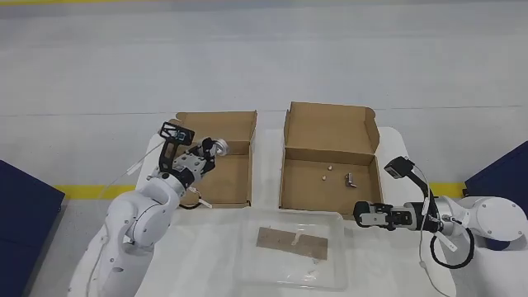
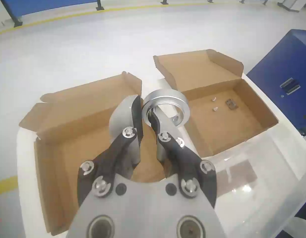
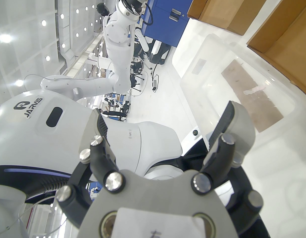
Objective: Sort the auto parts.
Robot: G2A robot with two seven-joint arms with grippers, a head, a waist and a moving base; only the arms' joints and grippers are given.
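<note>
Grip is the thing to watch: the left gripper [image 2: 144,112] is pinched on the wall of a metal ring [image 2: 165,107], one finger outside the band and one through the bore. Seen from above, the ring hangs over the left cardboard box [image 1: 223,183], toward twelve o'clock of its floor and clear of the board. I'd say the drop-off comes next. It would go best lowered close to the floor before release, since a smooth, round, heavy-looking ring could roll or bounce on flat corrugated card. The ring is broad and machined bright, with a small hole in its side. At three o'clock lies the right cardboard box [image 1: 330,183], holding a small metal bracket [image 2: 231,104] and two tiny studs [image 2: 215,109]. At six o'clock of that box sits a clear plastic tray [image 1: 268,268] with a brown card sheet [image 1: 291,242] inside. The right gripper [image 1: 360,214] hovers at the tray's two o'clock corner, fingers spread wide around nothing.
</note>
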